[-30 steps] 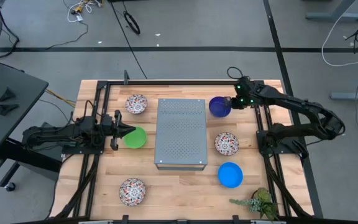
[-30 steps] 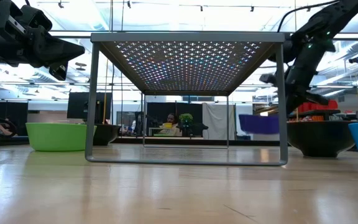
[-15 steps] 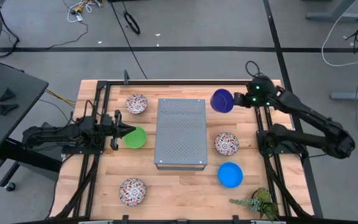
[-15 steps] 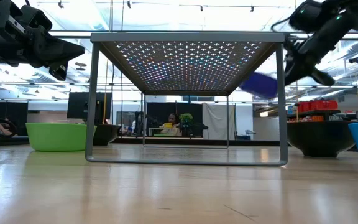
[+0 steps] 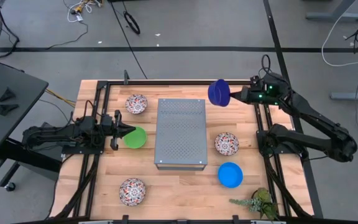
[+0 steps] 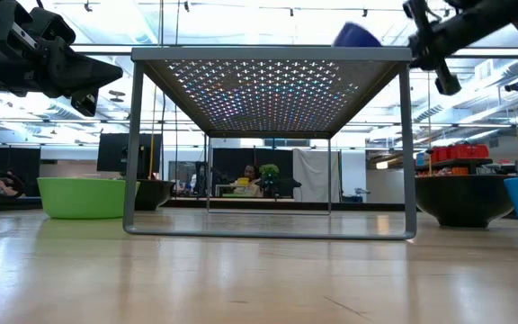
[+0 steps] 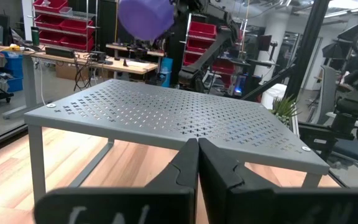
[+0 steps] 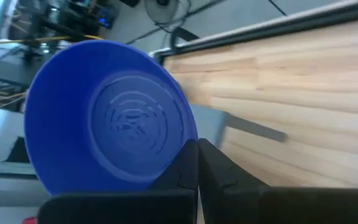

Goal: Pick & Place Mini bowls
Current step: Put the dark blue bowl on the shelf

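Now the navy bowl (image 5: pixel 219 93) has been lifted off the table, pinched by its rim in the closed right gripper (image 5: pixel 234 96) beside the perforated box's (image 5: pixel 180 132) far-right corner; placement remains. The left gripper (image 5: pixel 125 130), closed and empty, waits by the green bowl (image 5: pixel 135 137).

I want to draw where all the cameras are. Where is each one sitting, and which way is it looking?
High view: above the table, looking straight down; shows both arms.
Low view: at tabletop height, looking level under the grey metal box; arms reach in from above.
Left wrist view: on the left arm, looking past the shut left gripper at the box.
Right wrist view: on the right arm, looking past the right gripper.
All four show the navy bowl, lifted by the right gripper.
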Controlling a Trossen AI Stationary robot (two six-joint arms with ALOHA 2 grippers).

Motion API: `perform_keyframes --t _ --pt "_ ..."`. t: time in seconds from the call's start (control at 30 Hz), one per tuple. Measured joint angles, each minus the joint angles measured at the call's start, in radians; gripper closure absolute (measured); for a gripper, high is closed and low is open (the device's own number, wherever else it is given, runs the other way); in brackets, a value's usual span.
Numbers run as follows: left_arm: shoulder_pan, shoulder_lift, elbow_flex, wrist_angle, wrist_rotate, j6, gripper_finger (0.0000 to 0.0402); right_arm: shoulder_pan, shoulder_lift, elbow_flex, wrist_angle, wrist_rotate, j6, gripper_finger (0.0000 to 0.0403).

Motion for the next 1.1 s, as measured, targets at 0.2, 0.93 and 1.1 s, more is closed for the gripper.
perform_keyframes --t 0.2,0.93,1.1 --pt "0.000 0.000 0.000 0.000 0.000 0.000 0.0387 0.026 0.044 0.120 -0.004 0.009 -0.007 0.0403" --pt "0.000 0.000 0.000 0.000 0.000 0.000 0.0387 0.192 0.417 0.574 -0.087 -0.001 -0.144 0.0403" --pt "0.000 0.000 0.000 0.000 0.000 0.000 0.0387 0.221 0.493 0.611 -0.119 -0.010 -0.165 0.0403"
